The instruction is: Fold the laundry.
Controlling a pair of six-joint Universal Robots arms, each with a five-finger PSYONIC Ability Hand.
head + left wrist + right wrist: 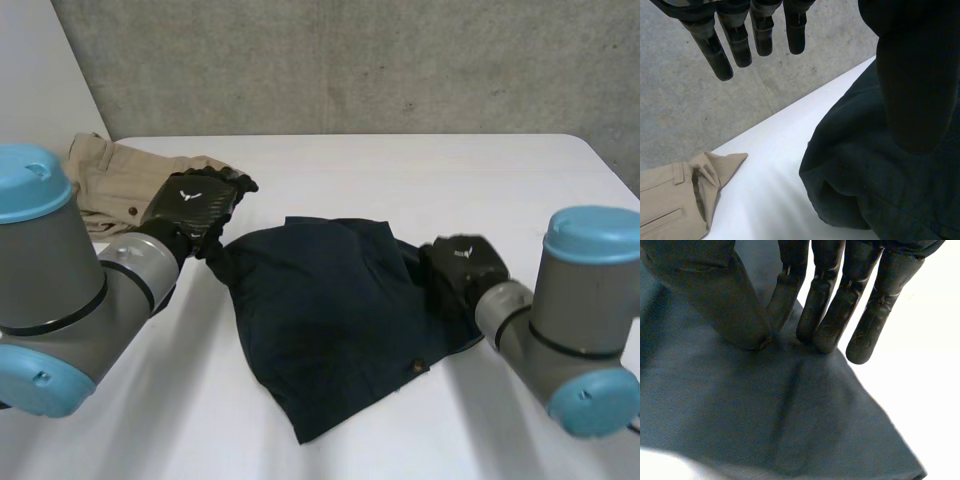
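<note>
- Navy garment [340, 330]: lies loosely flat at the middle of the table [450, 170], with its lowest point reaching toward the near edge. Part of it is thrown over itself. A small metal stud [417, 368] shows near the right hem.
- Handling, by judgement: soft woven cloth, light, with no stiffness. It will sag and drag rather than keep a shape. It is not fragile and looks unlikely to slide on the bare table.
- Where to hold: best taken at corners or along a hem, one hand on each side, so the fold line runs straight. A grab in the middle would only bunch it.
- Right hand [460, 272]: on the garment's right edge. In its wrist view the fingers [830, 325] are nearly straight with their tips down on the cloth. The thumb closes against them and nips a low ridge of fabric between, a pinch hold at the edge.
- Left hand [190, 205]: at the garment's far-left corner, where the cloth peaks up toward it. Its fingers [742, 47] are straight, spread and clear of the fabric, holding nothing. The thumb sits over dark cloth, dark on dark, so I cannot tell whether it touches or hooks that corner.
- Beige trousers [115, 180]: heaped at the far-left corner of the table, just beyond the left hand and apart from the navy garment. Untouched.
</note>
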